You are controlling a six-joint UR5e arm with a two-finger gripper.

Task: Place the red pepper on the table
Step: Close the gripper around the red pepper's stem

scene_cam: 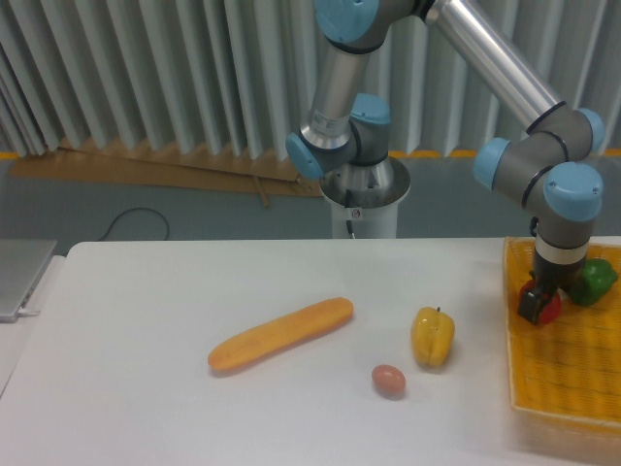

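Note:
The red pepper (550, 309) is in the yellow woven basket (563, 388) at the far right, near its back left corner. My gripper (539, 304) points straight down onto it and is not yet shut on the red pepper; a dark finger (529, 303) covers the pepper's left side. Only its right half shows. I cannot tell whether the pepper rests on the basket floor or hangs just above it. The white table (146, 311) spreads out to the left of the basket.
A green pepper (593, 281) lies in the basket right beside the red one. On the table are a yellow pepper (433, 337), a brown egg (388, 380) and a long orange vegetable (281, 334). A grey flat device (19, 277) sits at the left edge.

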